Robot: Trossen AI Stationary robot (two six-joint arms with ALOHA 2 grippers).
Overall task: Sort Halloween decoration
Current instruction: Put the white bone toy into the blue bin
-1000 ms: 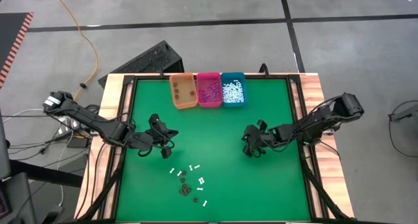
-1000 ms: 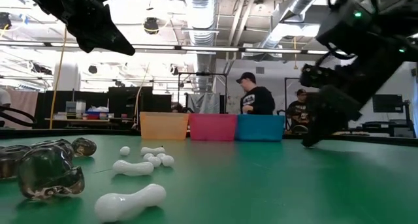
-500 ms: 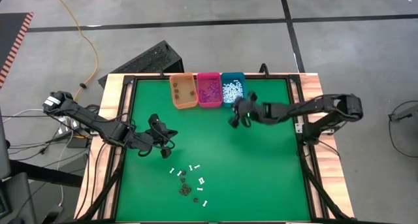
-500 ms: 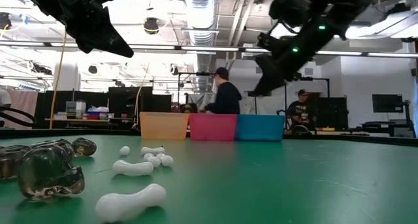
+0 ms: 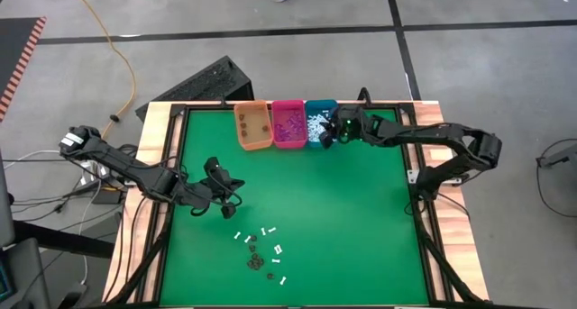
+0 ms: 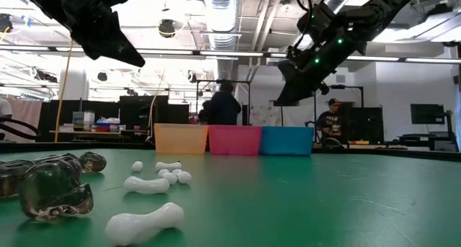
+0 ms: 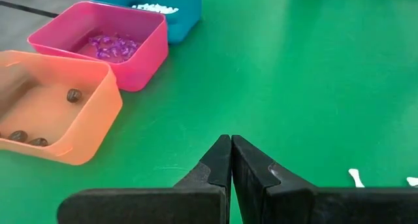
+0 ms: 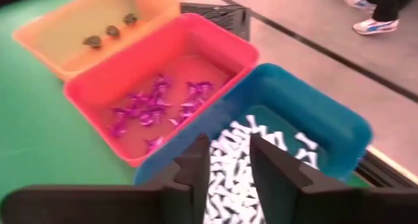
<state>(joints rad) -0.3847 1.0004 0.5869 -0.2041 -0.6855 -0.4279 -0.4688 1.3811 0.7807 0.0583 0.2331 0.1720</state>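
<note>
my left end effector hangs closed over the green desk, with loose white, dark decorations lying just below it toward the near edge. at the far edge sit the orange bin with dark bits, the pink bin with purple ones, and the teal bin with white sticks. my right end effector hovers above the teal bin, fingers parted and empty.

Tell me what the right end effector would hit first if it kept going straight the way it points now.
Most likely the white pieces piled in the teal bin. The right end effector, fingers parted, hangs over that bin and points down into it; depth is hard to judge.
</note>
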